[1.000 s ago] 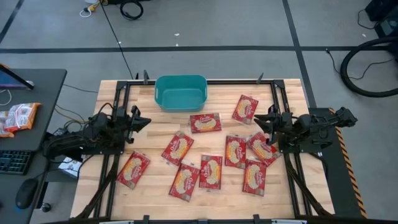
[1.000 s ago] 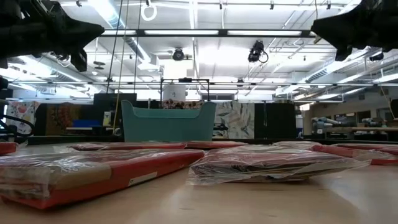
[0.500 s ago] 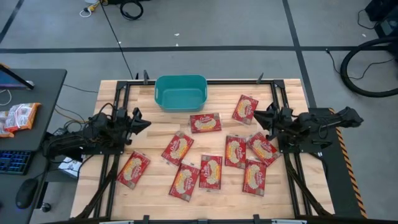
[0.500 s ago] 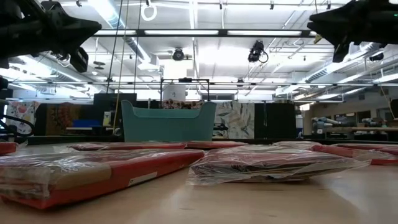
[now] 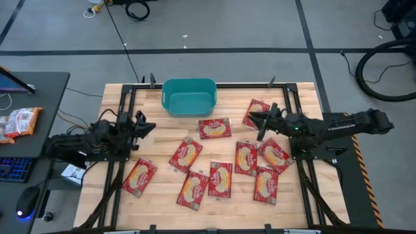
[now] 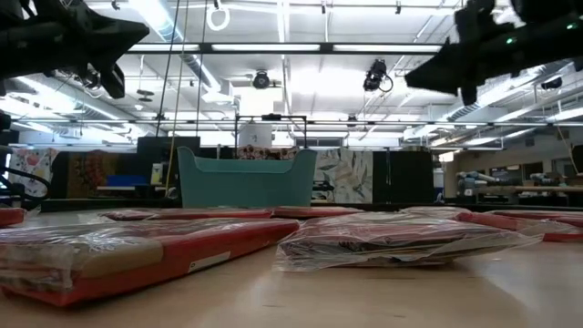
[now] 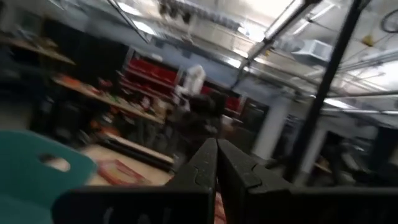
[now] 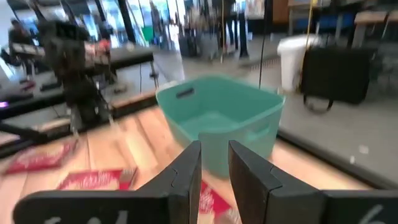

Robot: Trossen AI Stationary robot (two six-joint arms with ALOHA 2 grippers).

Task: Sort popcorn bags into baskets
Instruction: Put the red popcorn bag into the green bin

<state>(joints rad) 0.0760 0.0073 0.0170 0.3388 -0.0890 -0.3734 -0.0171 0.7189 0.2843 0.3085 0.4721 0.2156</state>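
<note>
1. Right end effector reaching toward 9 o'clock, fingers slightly apart, empty; poised over a popcorn bag, likely to pick it.
2. Left end effector together, waiting.
3. Teal basket at bench's 12 o'clock.

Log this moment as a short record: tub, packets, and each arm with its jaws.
tub: teal tub at the table's far edge, nothing visible inside
packets: nine red popcorn packets lying flat on the table, none in the tub
left gripper: hangs above the table's left side, jaws shut, empty
right gripper: reaches out above the packet nearest the far right corner, jaws slightly apart, holding nothing
</note>
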